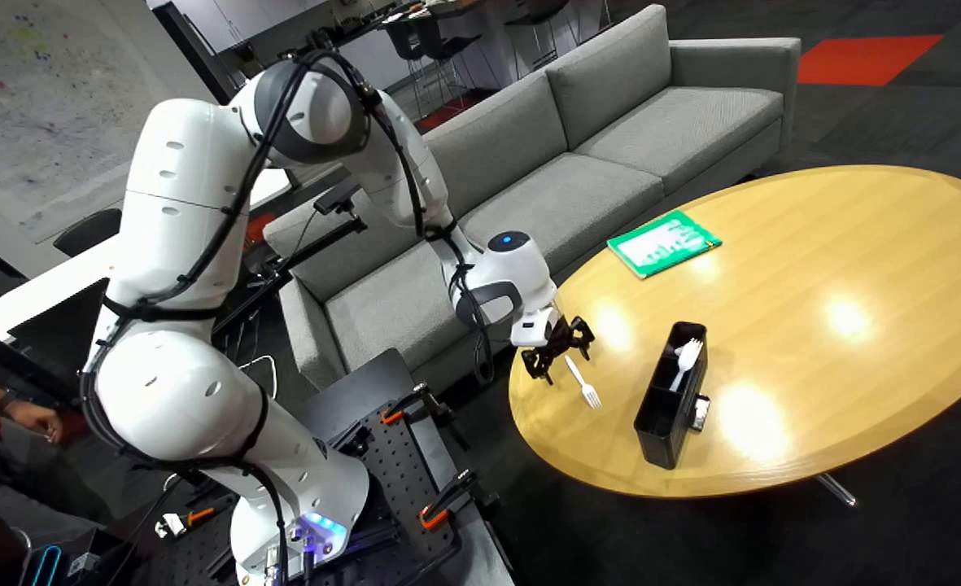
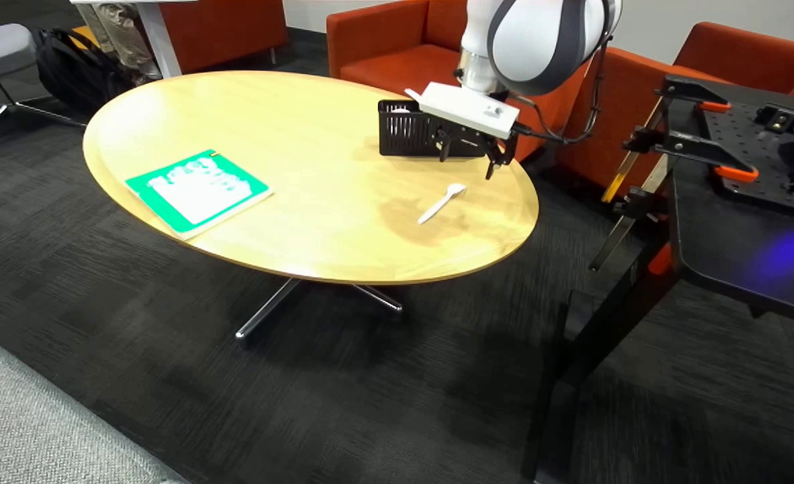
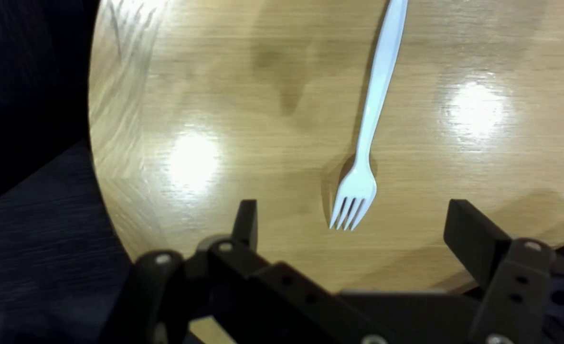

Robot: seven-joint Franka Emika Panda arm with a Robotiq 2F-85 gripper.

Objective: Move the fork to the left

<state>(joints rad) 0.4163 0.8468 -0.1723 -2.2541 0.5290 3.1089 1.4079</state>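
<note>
Observed white, jointed arm (image 1: 187, 171) arched high, extended over bench (image 1: 781, 268) toward fork (image 3: 373, 112). Found end effector (image 2: 467, 167) pointing down near fork, released, with jaws well apart.

Fork (image 3: 373, 112) lies on tbl (image 1: 789, 309) nr bin (image 2: 400, 142), book (image 2: 198, 191) farther off

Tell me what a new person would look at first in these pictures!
Probably the big white robot arm, arched over toward the oval wooden table. Its open gripper hangs above the table near a loose white fork. Next might come the green-and-white book by the table's edge.
</note>
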